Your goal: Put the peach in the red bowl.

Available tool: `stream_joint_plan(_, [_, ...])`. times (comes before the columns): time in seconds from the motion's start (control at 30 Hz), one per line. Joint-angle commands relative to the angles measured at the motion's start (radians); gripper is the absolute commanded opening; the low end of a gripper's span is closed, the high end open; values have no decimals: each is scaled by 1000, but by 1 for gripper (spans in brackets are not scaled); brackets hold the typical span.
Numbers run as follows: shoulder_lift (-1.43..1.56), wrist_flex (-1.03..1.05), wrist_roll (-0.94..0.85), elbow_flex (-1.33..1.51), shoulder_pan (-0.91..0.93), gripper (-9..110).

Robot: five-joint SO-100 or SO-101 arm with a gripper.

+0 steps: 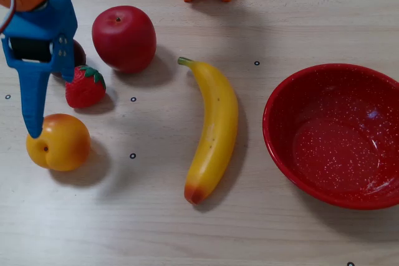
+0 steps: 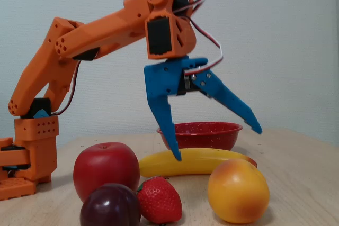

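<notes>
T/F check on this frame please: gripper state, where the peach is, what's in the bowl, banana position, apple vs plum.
1. The blue two-finger gripper is wide open. True.
2. The round yellow-orange peach sits inside the glossy red speckled bowl. False: it lies on the table, at the left of the overhead view.
3. The bowl holds no fruit. True.
4. The yellow banana lies between the peach and the bowl in the overhead view. True.
5. The gripper is clamped on the red apple. False: it holds nothing.
</notes>
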Motion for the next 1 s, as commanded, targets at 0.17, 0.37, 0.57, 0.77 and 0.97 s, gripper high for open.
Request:
stream_joint_plan(0.17, [-32,-124,35,-120,-8,56])
stream_joint_plan(0.37, [-77,-195,48,-137,-3,57])
stream_joint_plan(0.57, [-95,-199,67,-133,-2,57])
stream_joint_plan(0.77, [-103,-221,83,-109,0,57])
stream_joint_plan(0.97, [-107,-227,100,-86,2,57])
